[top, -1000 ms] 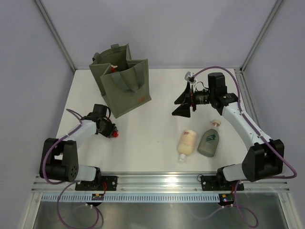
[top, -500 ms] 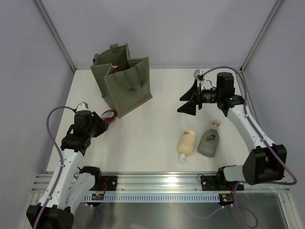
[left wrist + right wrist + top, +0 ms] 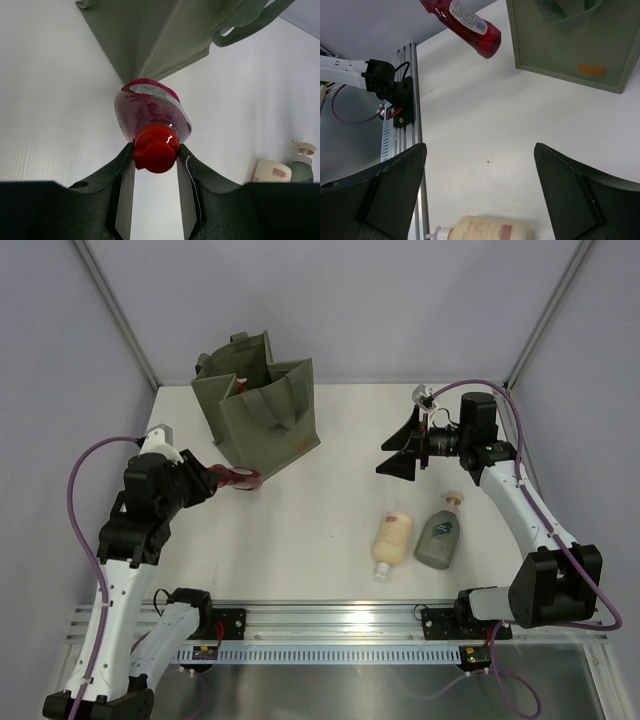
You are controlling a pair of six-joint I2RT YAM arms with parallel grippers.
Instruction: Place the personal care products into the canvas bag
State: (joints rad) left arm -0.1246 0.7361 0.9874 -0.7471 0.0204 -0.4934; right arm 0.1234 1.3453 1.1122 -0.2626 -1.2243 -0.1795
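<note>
The olive-green canvas bag point(image 3: 262, 412) stands open at the back left, its orange-brown patch facing front; it also shows in the left wrist view point(image 3: 165, 35) and the right wrist view point(image 3: 580, 45). My left gripper point(image 3: 222, 480) is shut on the red cap of a dark red bottle point(image 3: 150, 112) and holds it in the air just in front of the bag; the bottle also shows in the right wrist view point(image 3: 467, 22). A cream bottle point(image 3: 392, 542) and a grey-green pump bottle point(image 3: 440, 533) lie on the table at the right. My right gripper point(image 3: 400, 448) is open and empty, raised behind them.
The white table point(image 3: 330, 500) has grey walls at its back and sides. An aluminium rail point(image 3: 340, 625) with the arm bases runs along the near edge. Something small and red shows inside the bag's mouth point(image 3: 238, 382).
My left arm has lifted the dark red bottle off the table and carried it up toward the bag. My right gripper has drawn slightly right and back.
</note>
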